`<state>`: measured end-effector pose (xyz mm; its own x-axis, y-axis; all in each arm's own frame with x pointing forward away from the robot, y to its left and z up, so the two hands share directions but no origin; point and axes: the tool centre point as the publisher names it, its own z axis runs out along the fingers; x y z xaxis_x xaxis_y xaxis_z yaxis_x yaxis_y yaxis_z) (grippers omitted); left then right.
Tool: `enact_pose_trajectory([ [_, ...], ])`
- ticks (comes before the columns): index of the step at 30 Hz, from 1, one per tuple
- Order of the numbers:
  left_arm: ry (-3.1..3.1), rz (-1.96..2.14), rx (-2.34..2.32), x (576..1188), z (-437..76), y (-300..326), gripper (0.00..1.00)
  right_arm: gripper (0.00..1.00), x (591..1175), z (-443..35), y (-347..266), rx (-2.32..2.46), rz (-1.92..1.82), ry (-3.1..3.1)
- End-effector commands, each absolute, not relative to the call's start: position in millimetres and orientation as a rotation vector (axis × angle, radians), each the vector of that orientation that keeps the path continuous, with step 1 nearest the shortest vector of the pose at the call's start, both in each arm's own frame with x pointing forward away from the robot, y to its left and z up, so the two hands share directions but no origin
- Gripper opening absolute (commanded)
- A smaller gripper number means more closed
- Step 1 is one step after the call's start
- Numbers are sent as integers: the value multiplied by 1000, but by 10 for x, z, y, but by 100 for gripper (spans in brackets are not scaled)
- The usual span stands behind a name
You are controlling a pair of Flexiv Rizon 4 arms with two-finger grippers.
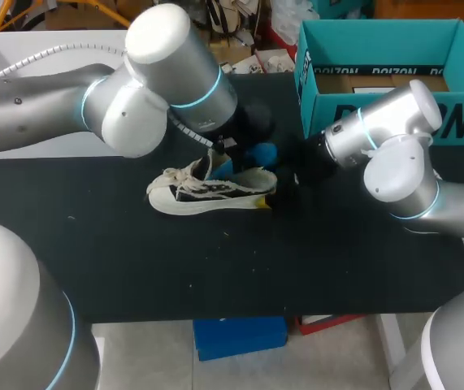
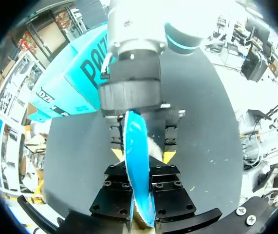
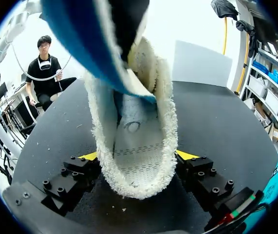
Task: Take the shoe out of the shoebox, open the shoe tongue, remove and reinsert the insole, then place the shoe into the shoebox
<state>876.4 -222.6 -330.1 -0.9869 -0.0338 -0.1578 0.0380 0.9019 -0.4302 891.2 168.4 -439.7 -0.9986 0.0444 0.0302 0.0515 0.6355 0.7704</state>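
On the black surface (image 1: 134,260), near the open shoebox (image 1: 394,122), the shoe (image 1: 207,193) rests on its sole, outside the box. The right pincer (image 3: 138,158) clamps the heel from both sides, apparently to steady the shoe. The left pincer (image 2: 139,175) grips the blue insole (image 2: 138,141) edgewise, with one end inside the opening (removal or reinsertion cannot be told).

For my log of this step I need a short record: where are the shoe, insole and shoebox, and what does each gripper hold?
shoe: on the table, outside the shoebox
insole: blue, rising out of the shoe opening
left gripper: above the shoe, shut on the insole
right gripper: shut on the shoe at its heel
shoebox: open, at the table's far right
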Motion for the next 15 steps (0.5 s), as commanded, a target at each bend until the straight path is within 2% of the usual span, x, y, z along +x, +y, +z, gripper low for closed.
enact_pose_trajectory([
  [1,2881,-780,15,8700,-2959,-2167,0,0,8903,-4418,1698,-84,-1329,-2836],
  [15,2736,-1132,-24,8350,-1958,-2473,0,0,8903,-4418,1698,-84,-1329,-2836],
])
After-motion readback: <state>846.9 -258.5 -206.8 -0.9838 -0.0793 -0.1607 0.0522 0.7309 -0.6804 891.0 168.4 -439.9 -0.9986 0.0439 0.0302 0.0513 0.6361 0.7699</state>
